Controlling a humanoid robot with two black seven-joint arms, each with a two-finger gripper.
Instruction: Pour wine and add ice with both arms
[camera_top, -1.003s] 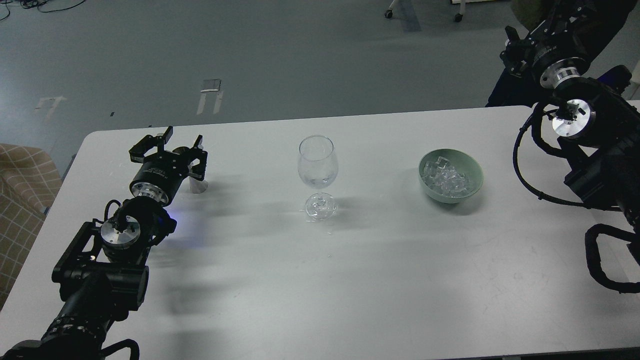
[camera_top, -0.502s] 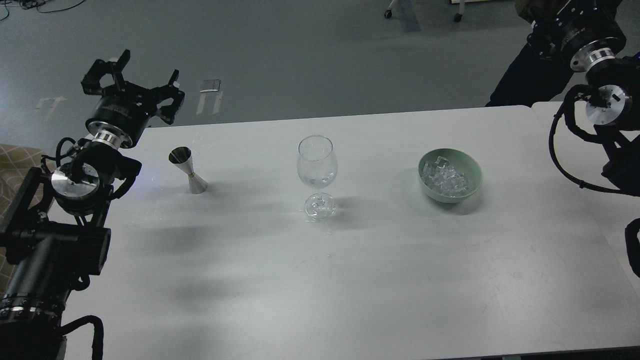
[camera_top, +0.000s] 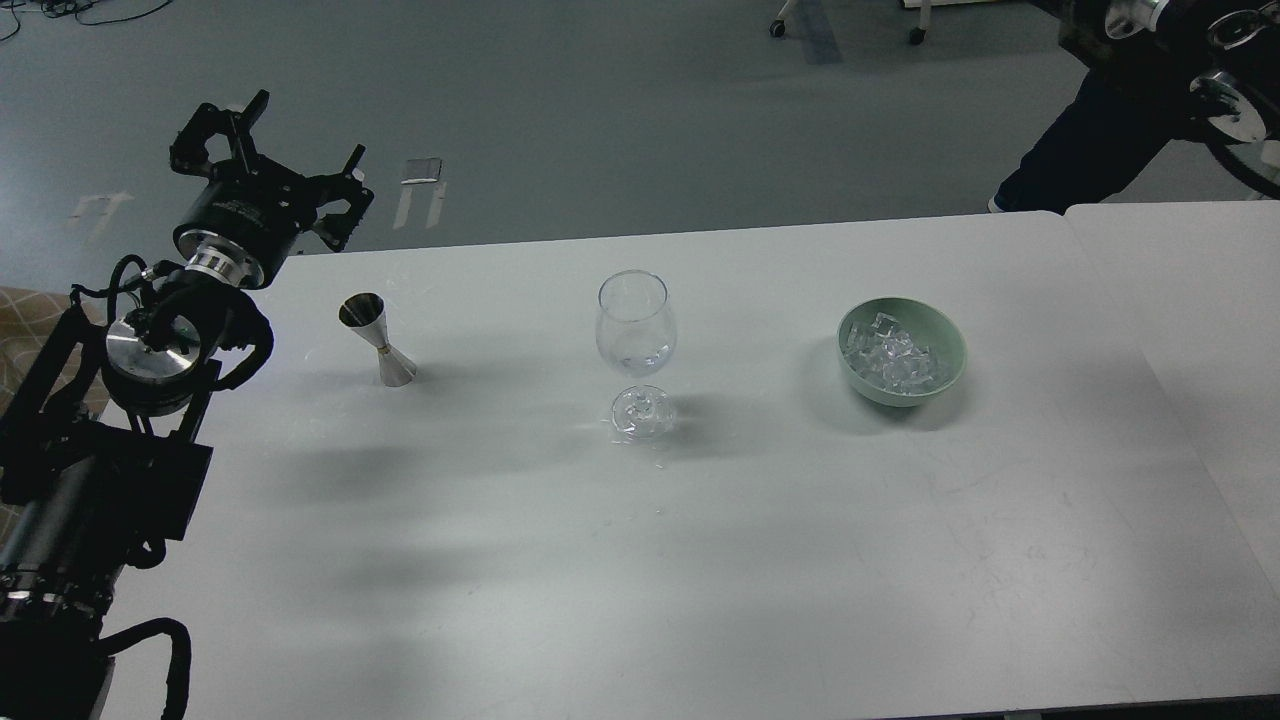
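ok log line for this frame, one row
left pincer open, empty, raised | right pincer out of view | steel double-cone jigger upright | clear stemmed wine glass centre | clear ice cubes in green bowl

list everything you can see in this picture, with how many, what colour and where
jigger: one, silver metal, on the table left of the glass, upright.
wine glass: one, clear, table centre, upright, a little clear liquid at the bottom.
bowl: one, pale green, right of the glass.
ice: many clear cubes, inside the bowl.
table: one, white, with a second white tabletop adjoining on the right.
left gripper: black, open, raised beyond the table's far left corner, holding nothing.
right arm: black with silver joints, top right corner; its gripper is out of view.
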